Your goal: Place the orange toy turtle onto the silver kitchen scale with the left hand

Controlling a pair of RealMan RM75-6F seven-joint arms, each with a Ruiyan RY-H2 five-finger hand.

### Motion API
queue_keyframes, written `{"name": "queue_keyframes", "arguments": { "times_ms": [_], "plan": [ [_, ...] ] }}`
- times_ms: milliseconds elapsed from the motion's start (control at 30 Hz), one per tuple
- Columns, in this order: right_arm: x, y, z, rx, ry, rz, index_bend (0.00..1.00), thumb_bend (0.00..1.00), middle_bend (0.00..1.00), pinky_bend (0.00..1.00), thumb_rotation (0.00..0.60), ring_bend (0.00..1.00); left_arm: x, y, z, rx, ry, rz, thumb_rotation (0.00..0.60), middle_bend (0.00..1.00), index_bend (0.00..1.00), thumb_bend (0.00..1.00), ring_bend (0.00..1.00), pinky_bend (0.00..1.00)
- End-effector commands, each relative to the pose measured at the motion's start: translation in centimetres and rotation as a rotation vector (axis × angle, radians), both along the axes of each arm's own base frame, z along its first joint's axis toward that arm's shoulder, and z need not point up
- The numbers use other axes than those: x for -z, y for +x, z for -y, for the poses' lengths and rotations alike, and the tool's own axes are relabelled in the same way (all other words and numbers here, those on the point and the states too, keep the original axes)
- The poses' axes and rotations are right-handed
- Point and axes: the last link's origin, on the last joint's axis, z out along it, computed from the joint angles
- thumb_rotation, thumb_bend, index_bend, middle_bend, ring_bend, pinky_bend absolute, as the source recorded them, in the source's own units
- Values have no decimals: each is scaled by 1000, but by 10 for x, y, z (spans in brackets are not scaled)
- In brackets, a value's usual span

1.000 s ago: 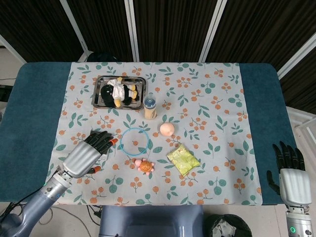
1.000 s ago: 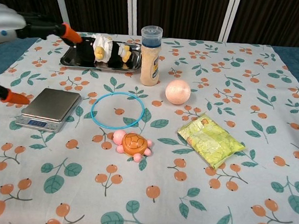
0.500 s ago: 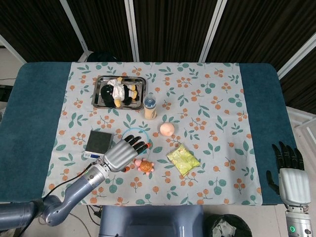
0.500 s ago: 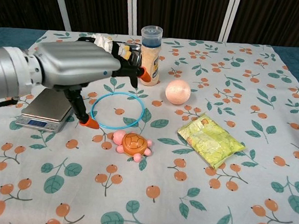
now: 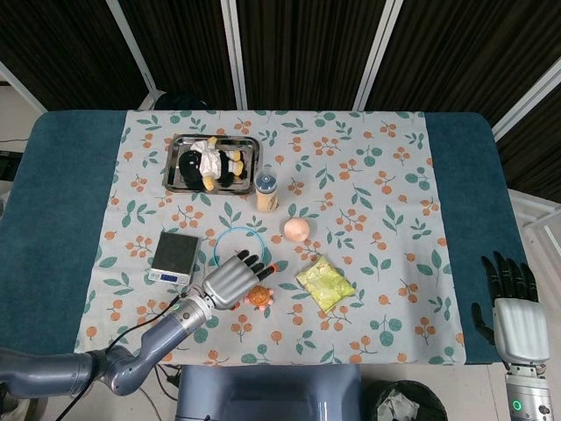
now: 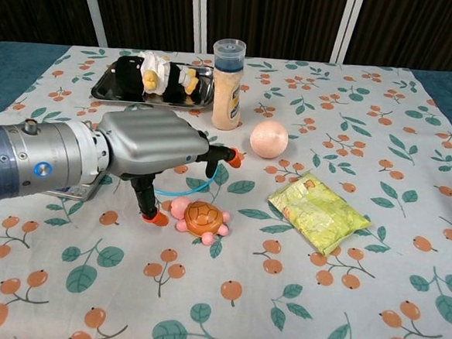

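Note:
The orange toy turtle [image 6: 202, 218] with pink feet lies on the flowered cloth near the front; the head view shows the turtle [image 5: 259, 296] partly under my fingers. My left hand [image 6: 152, 145] [image 5: 233, 279] hovers over and just left of it, fingers spread and empty, one orange-tipped finger [image 6: 157, 218] down beside the turtle's head. The silver kitchen scale [image 5: 173, 255] sits to the left; in the chest view my arm hides most of it. My right hand [image 5: 513, 311] rests open off the table's right edge.
A blue ring [image 5: 235, 238] lies behind the turtle, partly covered by my hand. A peach ball [image 6: 268, 138], a yellow-green packet [image 6: 318, 212] and a spice jar [image 6: 228, 73] stand to the right and behind. A metal tray [image 6: 108, 90] with a plush toy sits at back left.
My left hand has swung from over the scale rightward and down to the turtle, uncovering the scale. The turtle and the right hand have not moved.

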Motion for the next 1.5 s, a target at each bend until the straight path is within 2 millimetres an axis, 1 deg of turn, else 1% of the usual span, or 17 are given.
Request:
{"name": "queue_keyframes", "arguments": {
  "times_ms": [33,200,267,400,533,733,833,1000,1167,1233,1300,1400,1433,1500],
  "plan": [
    [0,0,0,1,1,0,6,500,0,0,600,14,7,2,1,15,3,-11,600,296,151,106,199,234],
    [1,-2,1,6,5,2,6,500,0,0,600,14,17,6,4,28,-2,-7,600,318,165,120,214,254],
    [0,-2,1,6,5,3,6,500,0,0,600,14,20,5,5,40,-2,-20,600,337,175,125,241,295],
    [-1,-3,2,10,2,5,6,501,0,0,600,14,25,3,6,59,-2,-43,600,406,212,140,313,402],
    [-1,-3,2,11,2,6,7,501,0,0,600,14,28,4,8,78,-3,-48,600,476,262,194,368,458],
    [0,-3,2,10,8,6,6,500,0,0,600,14,29,6,8,109,16,-47,600,553,326,281,416,485],
    [0,-3,2,10,8,7,6,500,0,0,600,14,29,4,7,120,30,-57,600,566,340,304,428,489],
    [0,-3,2,10,10,7,6,501,0,0,600,13,26,1,4,120,49,-59,600,567,337,309,430,491],
    [0,-3,2,9,11,7,7,500,0,0,600,14,9,0,-1,120,91,-27,600,567,333,310,430,491],
    [1,-3,2,9,13,6,6,501,0,0,600,14,-5,-4,-4,117,123,-14,600,567,328,310,430,491],
    [1,-3,2,9,16,6,6,501,0,0,600,14,-22,-13,-8,108,160,-7,600,567,325,310,430,491],
    [2,-2,2,6,20,5,6,500,0,0,600,14,-50,-36,-12,78,215,-15,600,566,322,310,430,491],
    [3,-2,1,5,20,4,6,501,0,0,600,14,-55,-41,-13,70,224,-18,600,566,321,310,430,491],
    [4,-1,1,3,23,3,6,501,0,0,600,13,-72,-59,-15,41,251,-28,600,563,321,310,430,488]
  ]
}}
